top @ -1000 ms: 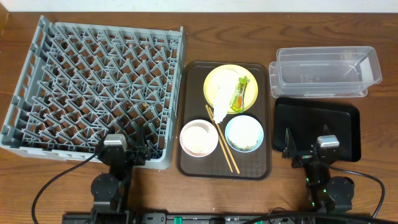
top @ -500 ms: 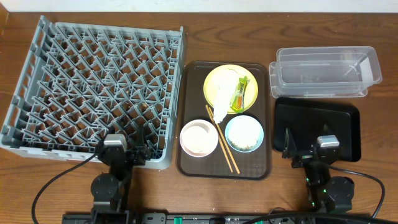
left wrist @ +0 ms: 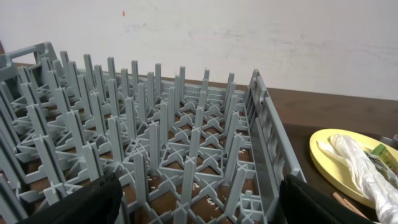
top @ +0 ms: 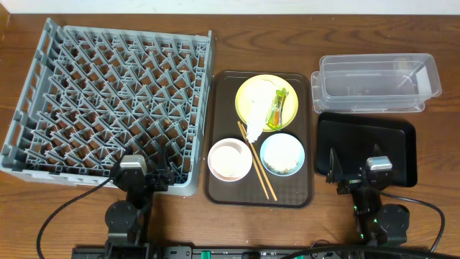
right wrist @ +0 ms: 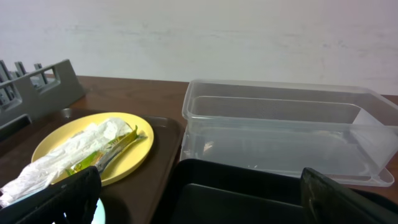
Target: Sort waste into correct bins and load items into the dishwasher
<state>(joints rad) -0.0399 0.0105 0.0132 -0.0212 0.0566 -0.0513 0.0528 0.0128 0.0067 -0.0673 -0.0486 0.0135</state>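
Overhead, the brown wooden bench [top: 259, 43] is seen with everything laid out on it. The biggest thing, the grey dish rack [top: 108, 101], is set on the left side, and nothing is seen in it. The left end effector [left wrist: 199, 210] is held at the rack's near edge. In the left wrist view its two dark fingers [left wrist: 93, 199] are spread wide apart, with nothing gripped and mostly the rack's pegs seen beyond them.

The brown serving tray [top: 296, 193] is set in the middle, just beside the rack. On the right, the clear tub [top: 374, 85] is placed at the back and the black tray [top: 366, 137] just in front of it. The right end effector [right wrist: 199, 202] is held at the near edge of the black tray. Its fingers are also spread wide and nothing is gripped.

On the serving tray, well apart from both end effectors, the yellow plate [top: 248, 95] is found at the back. The pink bowl [top: 230, 160] and the blue bowl [top: 282, 152] are set side by side in front of it. The chopsticks [top: 257, 171] are laid between the two bowls. The white napkin [top: 257, 121] is laid across the plate's near edge, and the green-yellow packet [top: 277, 109] is laid on the plate just beside it. Small pale crumbs [top: 284, 167] are seen in the blue bowl.
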